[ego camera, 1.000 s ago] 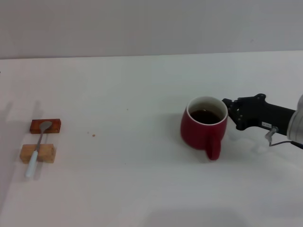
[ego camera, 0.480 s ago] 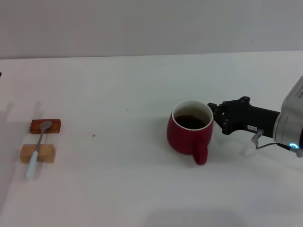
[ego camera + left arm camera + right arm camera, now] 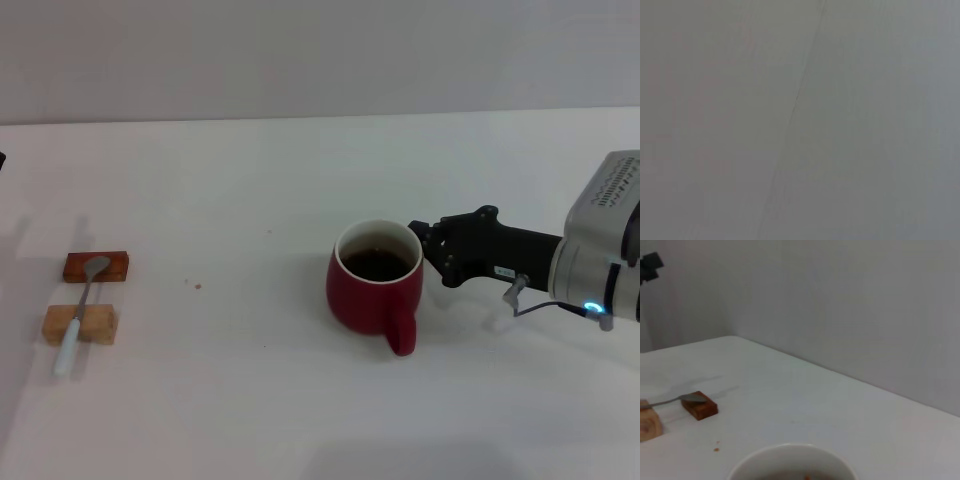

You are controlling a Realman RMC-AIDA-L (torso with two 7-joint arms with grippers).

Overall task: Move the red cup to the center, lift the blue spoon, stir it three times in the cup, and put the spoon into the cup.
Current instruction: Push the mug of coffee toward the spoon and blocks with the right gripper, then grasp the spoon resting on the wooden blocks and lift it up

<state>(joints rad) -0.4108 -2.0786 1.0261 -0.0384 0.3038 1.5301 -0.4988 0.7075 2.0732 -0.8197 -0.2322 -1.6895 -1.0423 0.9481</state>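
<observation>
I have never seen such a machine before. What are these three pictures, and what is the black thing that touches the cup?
This is a robot with two arms. The wide picture comes from a camera on its head. The black thing is the right gripper, pressed against the rim of the squat dark-red ceramic cup, which holds a dark liquid. On the white table, toward the robot's left, a small spoon with a metal bowl and a pale blue handle rests across a reddish-brown wooden block and a light wooden block. The right wrist camera shows the cup's white rim and the spoon farther off. The left wrist camera shows only a grey surface; that arm is almost out of view.
</observation>
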